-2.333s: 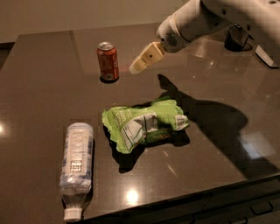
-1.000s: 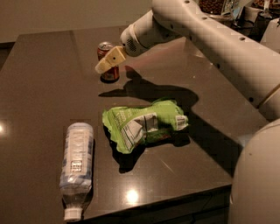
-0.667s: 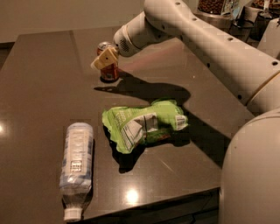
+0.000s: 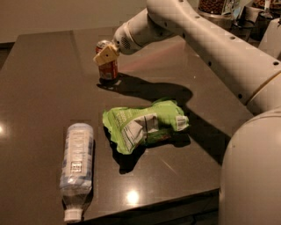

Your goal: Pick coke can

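Observation:
The coke can (image 4: 108, 71) is a small orange-red can with a silver top. It stands upright at the far middle of the dark table (image 4: 44, 88). My gripper (image 4: 105, 55) with its tan tip is right at the can's upper part and overlaps it from the front and right. The white arm (image 4: 197, 35) reaches in from the upper right and casts a shadow on the table just right of the can. The can's upper side is partly hidden behind the gripper.
A green snack bag (image 4: 145, 125) lies at the table's middle, nearer than the can. A clear water bottle (image 4: 78, 165) lies on its side at the front left, cap toward the edge. My white body (image 4: 250, 176) fills the lower right. Jars (image 4: 215, 5) stand behind.
The gripper has moved left across the table, from well right of the can to right against its upper part. The can has shifted slightly; the bag and bottle have not moved.

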`<state>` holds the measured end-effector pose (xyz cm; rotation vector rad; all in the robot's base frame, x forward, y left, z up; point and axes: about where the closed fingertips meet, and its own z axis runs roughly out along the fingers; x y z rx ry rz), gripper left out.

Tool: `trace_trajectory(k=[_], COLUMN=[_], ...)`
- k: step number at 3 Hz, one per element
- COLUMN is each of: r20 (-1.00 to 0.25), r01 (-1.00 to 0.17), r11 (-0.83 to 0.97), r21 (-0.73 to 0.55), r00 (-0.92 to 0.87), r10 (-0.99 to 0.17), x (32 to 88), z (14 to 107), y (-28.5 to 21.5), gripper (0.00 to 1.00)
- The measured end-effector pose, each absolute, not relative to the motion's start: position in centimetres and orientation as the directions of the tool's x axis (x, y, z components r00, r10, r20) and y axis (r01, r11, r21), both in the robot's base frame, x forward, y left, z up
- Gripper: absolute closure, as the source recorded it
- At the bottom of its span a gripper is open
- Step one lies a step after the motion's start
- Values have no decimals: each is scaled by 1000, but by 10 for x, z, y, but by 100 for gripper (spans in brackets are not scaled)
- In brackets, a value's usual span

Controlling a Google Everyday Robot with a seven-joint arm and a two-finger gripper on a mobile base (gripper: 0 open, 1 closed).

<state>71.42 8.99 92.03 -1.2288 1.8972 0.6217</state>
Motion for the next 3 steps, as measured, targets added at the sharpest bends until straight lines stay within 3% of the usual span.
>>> trace_trajectory(k=[1,3], r20=[-831,-829], r01=[-920,-931], r11=[391,364], r21=[-27,-28], r00=[-198,-182], r10=[-521,-528], x=[707,700], z=[954,987], y=[73,50], gripper=[100,100])
